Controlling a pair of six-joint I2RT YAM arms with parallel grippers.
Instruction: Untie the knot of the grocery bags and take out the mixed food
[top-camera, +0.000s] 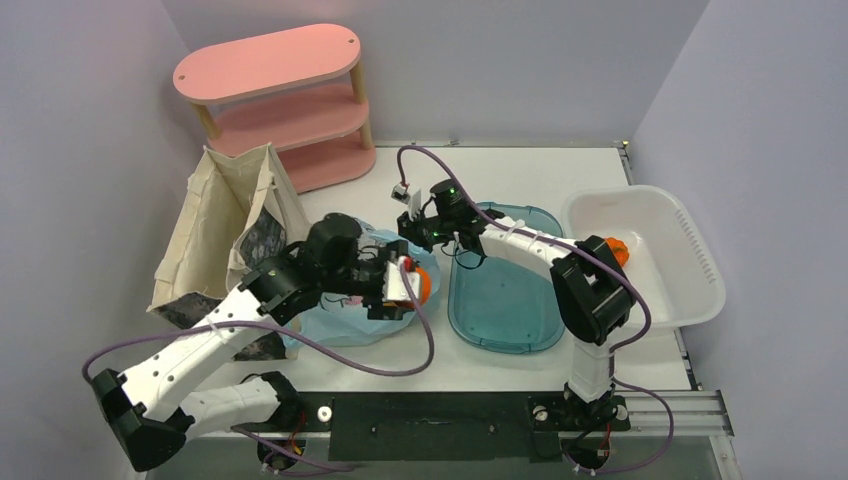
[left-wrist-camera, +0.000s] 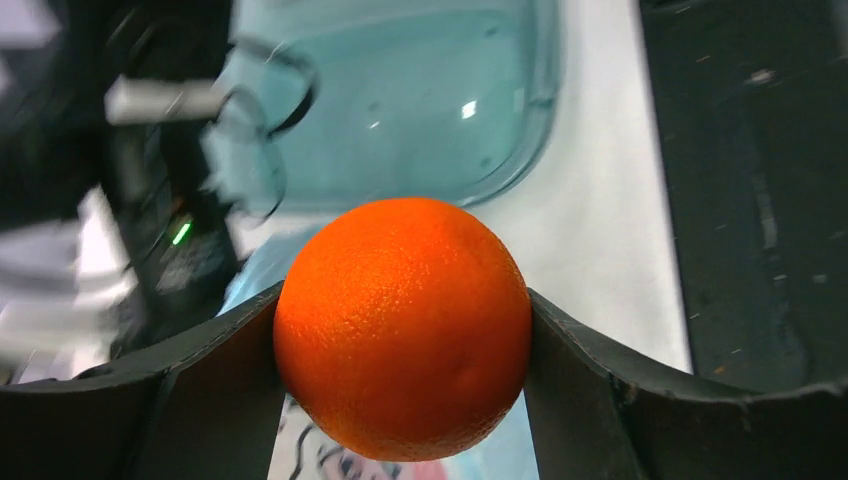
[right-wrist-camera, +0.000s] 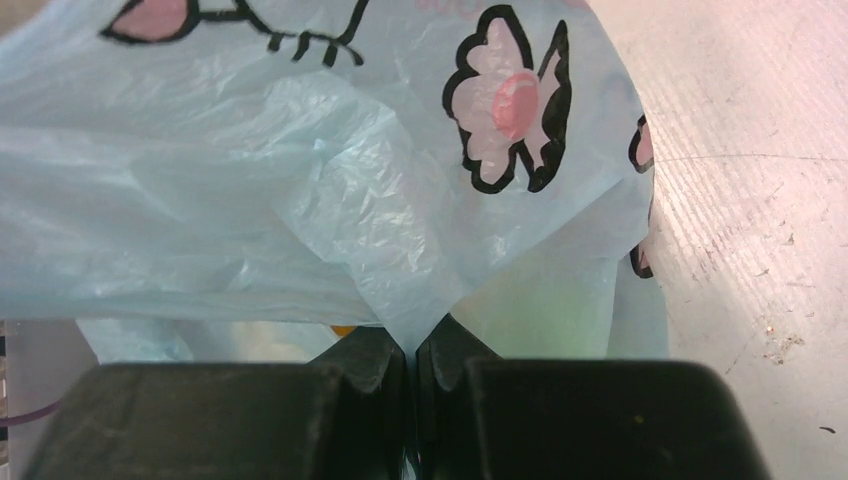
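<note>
From above, the white bench (top-camera: 560, 165) is walled in on three sides. A pink shelf (top-camera: 280, 100) and a beige tote (top-camera: 215, 220) crowd the far left, and a white basket (top-camera: 690, 260) sits at the right edge. The teal tub (top-camera: 505, 300) fills the middle, leaving bare bench mostly along the far side. The grocery bag (top-camera: 345, 325) lies crumpled just left of the tub, under the left arm. The left claw (top-camera: 410, 285) holds the orange fruit (top-camera: 424, 286) above the bag's right edge, near the tub rim. The right claw (top-camera: 415, 228) reaches across the tub's far corner to the bag's top.

At the left wrist, the left claw (left-wrist-camera: 402, 330) stands wide, both fingers (left-wrist-camera: 200, 380) pressed against the sides of the orange fruit (left-wrist-camera: 402, 325). The fruit is round, bright and pebbled. The tub (left-wrist-camera: 400, 100) lies ahead, with a strip of bench (left-wrist-camera: 620, 200) to its right.

At the right wrist, the right claw (right-wrist-camera: 412, 370) is fully closed, pinching a peak of the grocery bag (right-wrist-camera: 300, 200). The plastic is thin, pale blue and wrinkled, printed with black-outlined pink doodles. A pale green patch (right-wrist-camera: 545, 305) shows through it. Scuffed bench (right-wrist-camera: 750, 200) lies open to the right.
</note>
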